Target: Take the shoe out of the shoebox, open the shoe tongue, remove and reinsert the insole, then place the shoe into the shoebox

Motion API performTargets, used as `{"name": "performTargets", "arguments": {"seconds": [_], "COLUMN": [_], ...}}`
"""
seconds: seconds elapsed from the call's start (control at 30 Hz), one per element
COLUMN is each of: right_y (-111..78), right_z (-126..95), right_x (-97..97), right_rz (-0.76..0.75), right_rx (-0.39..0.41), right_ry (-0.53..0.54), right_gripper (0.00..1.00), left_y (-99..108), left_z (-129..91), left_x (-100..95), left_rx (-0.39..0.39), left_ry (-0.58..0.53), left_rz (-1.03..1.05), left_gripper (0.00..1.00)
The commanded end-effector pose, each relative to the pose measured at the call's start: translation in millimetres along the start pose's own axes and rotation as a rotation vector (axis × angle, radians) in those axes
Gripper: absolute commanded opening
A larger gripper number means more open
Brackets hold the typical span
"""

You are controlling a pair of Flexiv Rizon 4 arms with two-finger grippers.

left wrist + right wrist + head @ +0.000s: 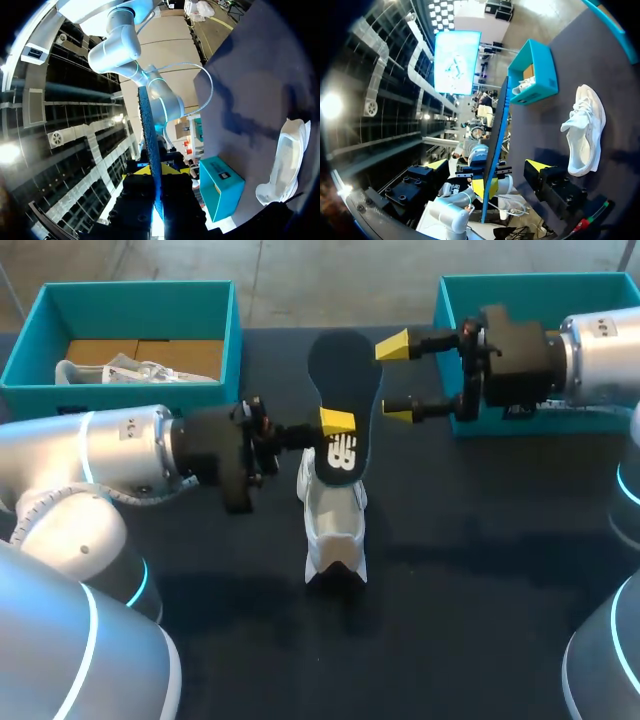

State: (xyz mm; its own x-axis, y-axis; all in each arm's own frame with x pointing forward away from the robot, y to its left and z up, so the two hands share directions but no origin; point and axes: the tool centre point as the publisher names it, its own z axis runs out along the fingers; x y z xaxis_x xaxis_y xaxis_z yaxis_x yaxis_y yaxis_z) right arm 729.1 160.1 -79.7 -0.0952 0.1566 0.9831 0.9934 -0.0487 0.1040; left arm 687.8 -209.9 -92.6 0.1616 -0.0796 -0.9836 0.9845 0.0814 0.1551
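Note:
A dark insole is held flat above the white shoe, which rests on the dark table. My left gripper is shut on the insole's near end. My right gripper is open, its yellow tips level with the insole's far part at its right edge. In the left wrist view the insole extends edge-on from my left gripper, with the shoe off to the side. In the right wrist view the insole is seen edge-on between the spread fingers of my right gripper, touching neither.
A teal shoebox at the back left holds another white shoe. A second teal box stands at the back right, behind my right arm. Bare dark table lies in front of the shoe.

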Motion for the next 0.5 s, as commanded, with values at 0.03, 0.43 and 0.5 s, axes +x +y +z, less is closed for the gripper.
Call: {"name": "performTargets", "arguments": {"seconds": [0.03,0.43,0.5], "right_y": [10.5,6.4,5.4], "right_z": [7.4,15.9,17.6], "right_x": [0.3,-5.9,-6.7], "right_rz": [0.001,0.028,0.031], "right_rx": [0.023,0.085,0.092], "right_ry": [-0.005,0.017,0.017], "right_gripper": [0.85,0.38,0.38], "left_y": [-4.6,-4.4,-4.2], "left_z": [6.1,9.7,9.9], "left_x": [1.6,2.8,2.8], "left_rx": [-0.016,-0.02,-0.018], "left_ry": [-0.001,-0.006,-0.006], "left_rz": [0.015,0.024,0.025], "left_gripper": [0.0,0.0,0.0]}}
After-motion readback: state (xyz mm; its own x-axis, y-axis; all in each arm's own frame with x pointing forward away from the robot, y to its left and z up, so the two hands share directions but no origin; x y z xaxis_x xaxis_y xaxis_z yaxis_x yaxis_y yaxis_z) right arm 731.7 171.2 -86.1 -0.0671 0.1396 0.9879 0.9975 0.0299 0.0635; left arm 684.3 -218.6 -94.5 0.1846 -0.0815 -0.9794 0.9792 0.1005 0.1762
